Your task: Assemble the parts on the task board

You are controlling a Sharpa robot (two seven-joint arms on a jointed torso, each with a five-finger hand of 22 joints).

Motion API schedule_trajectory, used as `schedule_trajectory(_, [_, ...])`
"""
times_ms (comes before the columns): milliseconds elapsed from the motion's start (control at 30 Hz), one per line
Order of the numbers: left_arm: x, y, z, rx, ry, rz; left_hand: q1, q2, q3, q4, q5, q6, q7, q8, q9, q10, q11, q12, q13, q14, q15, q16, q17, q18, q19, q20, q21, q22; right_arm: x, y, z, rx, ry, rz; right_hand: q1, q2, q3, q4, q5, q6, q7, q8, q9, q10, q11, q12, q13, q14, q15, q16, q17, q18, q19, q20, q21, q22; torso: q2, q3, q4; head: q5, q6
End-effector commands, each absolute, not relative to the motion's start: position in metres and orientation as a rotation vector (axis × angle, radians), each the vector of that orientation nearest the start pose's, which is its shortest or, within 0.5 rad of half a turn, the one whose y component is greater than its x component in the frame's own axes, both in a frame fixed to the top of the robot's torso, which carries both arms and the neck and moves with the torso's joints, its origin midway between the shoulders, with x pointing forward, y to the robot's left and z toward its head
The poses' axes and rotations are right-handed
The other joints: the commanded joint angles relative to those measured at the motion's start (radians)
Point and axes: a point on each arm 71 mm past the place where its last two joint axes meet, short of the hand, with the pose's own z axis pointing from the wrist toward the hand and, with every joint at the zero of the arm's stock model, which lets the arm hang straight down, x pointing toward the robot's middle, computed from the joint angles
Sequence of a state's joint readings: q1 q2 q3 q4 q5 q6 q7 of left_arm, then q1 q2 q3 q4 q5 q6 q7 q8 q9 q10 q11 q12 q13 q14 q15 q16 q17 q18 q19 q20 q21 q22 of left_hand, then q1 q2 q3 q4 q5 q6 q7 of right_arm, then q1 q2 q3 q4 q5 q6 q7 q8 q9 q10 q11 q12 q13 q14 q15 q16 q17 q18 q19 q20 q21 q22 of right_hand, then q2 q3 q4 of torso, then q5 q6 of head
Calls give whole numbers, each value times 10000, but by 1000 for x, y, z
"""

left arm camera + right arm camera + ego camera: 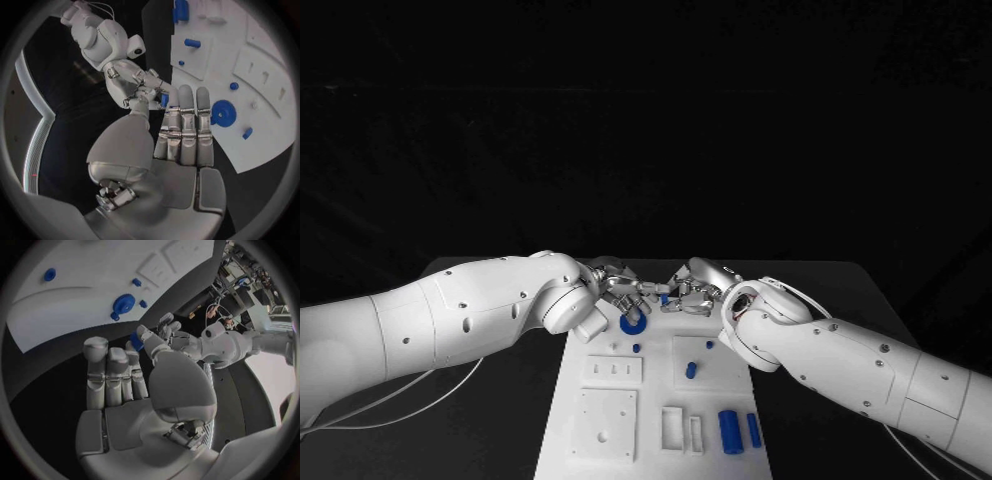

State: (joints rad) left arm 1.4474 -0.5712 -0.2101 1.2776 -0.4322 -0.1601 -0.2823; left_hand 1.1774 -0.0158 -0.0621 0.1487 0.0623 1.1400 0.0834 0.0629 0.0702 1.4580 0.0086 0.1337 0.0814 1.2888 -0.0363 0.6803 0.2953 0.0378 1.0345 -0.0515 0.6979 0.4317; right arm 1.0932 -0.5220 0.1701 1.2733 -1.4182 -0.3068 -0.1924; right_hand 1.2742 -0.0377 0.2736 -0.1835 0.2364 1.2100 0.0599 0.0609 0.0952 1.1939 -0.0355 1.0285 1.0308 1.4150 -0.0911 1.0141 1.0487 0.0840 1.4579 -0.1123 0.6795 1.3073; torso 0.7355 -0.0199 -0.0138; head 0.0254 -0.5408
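The white task board (577, 400) lies along the middle of the table. My left hand (620, 285) and right hand (701, 290) meet fingertip to fingertip above its far end. Between them sits a small blue part (664, 298). In the left wrist view the part (164, 100) lies in my right hand's fingers, close to the left hand's (181, 135) fingertips. In the right wrist view the part (136, 342) sits between the right hand's (119, 375) thumb and fingers, against the left hand (169, 335). A blue gear (635, 322) lies on the board just below the hands.
A short blue peg (691, 370) stands mid-board, with two small blue studs (636, 348) near it. Two blue cylinders (730, 430) lie at the near right of the board. Raised white plates (607, 420) sit at the near left. Both forearms flank the board's far half.
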Motion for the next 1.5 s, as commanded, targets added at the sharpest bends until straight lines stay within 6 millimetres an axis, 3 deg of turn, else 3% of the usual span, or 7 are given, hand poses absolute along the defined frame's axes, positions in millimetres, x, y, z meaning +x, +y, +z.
schedule_trajectory(33, [543, 142, -160, -6600, 21027, -8707, -235, -70, 57, 203, -7, -95, 11, 16, -10, -79, 78, -82, -13, 15, 78, -119, -41, -17, 76, 30, -123, -41, 528, -112, -183, 466, 16505, 7388, 55, -5, 28, 32, 22, 588, -109, 33, 312, 56, 2, -40, -15, 64, -18, 36, 9, -104, 78, 12, 21, 797, 6, 7, -10, 24, 20])
schedule_trajectory(467, [542, 136, -162, -6336, 21200, -8724, -169, 143, 43, -102, 113, -37, -5, 17, -10, -66, 66, -107, -20, 65, 72, -196, -26, -21, 163, 25, -276, -30, 524, -107, -181, 311, 16604, 7535, 36, -5, 3, 64, 54, 577, -117, 30, 320, 52, -1, -46, -21, 66, -20, 33, 21, -105, 78, 10, -1, 792, -3, -4, 9, 27, -11])
schedule_trajectory(933, [541, 135, -164, -6282, 21291, -8719, 619, 889, -26, -786, 1045, 382, -156, 26, 1, 26, -31, -189, -70, 100, 10, -164, 31, -50, 200, -35, -294, 91, 523, -102, -183, 201, 16707, 7594, 36, -5, 3, 64, 54, 577, -117, 30, 320, 52, -1, -46, -21, 66, -20, 33, 21, -105, 78, 10, -1, 792, 9, 3, 14, 11, -17])
schedule_trajectory(1100, [541, 135, -164, -6271, 21379, -8657, 672, 951, 1, -784, 1571, 518, -228, 26, 10, 56, -57, -213, -76, 96, -6, -147, 54, -65, 187, -52, -290, 127, 522, -101, -183, 64, 16679, 7544, 35, 2, -24, 81, 74, 571, -121, 31, 326, 50, 0, -42, -17, 66, -20, 28, 31, -106, 79, 9, -13, 791, 7, 3, 6, 10, -20])
schedule_trajectory(1333, [541, 133, -166, -6217, 21529, -8596, 421, 630, 72, -708, 3631, 1004, -421, 98, 229, 217, -152, -194, -71, 151, -81, -15, 143, -92, 225, -120, -223, 223, 521, -99, -183, -65, 16680, 7519, 35, 2, -24, 81, 74, 571, -121, 31, 326, 50, 0, -42, -17, 66, -20, 28, 31, -106, 79, 9, -13, 791, 10, 1, 9, 14, -31])
schedule_trajectory(1433, [541, 133, -167, -6229, 21564, -8557, 278, 478, 184, -713, 3845, 1126, -495, 78, 847, 265, -188, -133, -62, 97, -112, 145, 247, -136, 199, -171, -144, 332, 521, -98, -183, -94, 16692, 7525, 35, 2, -24, 81, 74, 571, -121, 31, 326, 50, 0, -42, -17, 66, -20, 28, 31, -106, 79, 9, -13, 791, 9, 6, 6, 10, -36])
schedule_trajectory(1500, [541, 133, -167, -6247, 21589, -8520, 160, 392, 257, -732, 3842, 1015, -531, 72, 2038, 254, -208, -30, -43, 72, -124, 231, 297, -140, 148, -180, -77, 474, 520, -97, -184, -118, 16704, 7535, 38, 2, -32, 84, 74, 573, -122, 32, 328, 49, -1, -45, -20, 68, -21, 29, 35, -108, 82, 8, -1, 794, 6, 9, 13, 5, -46])
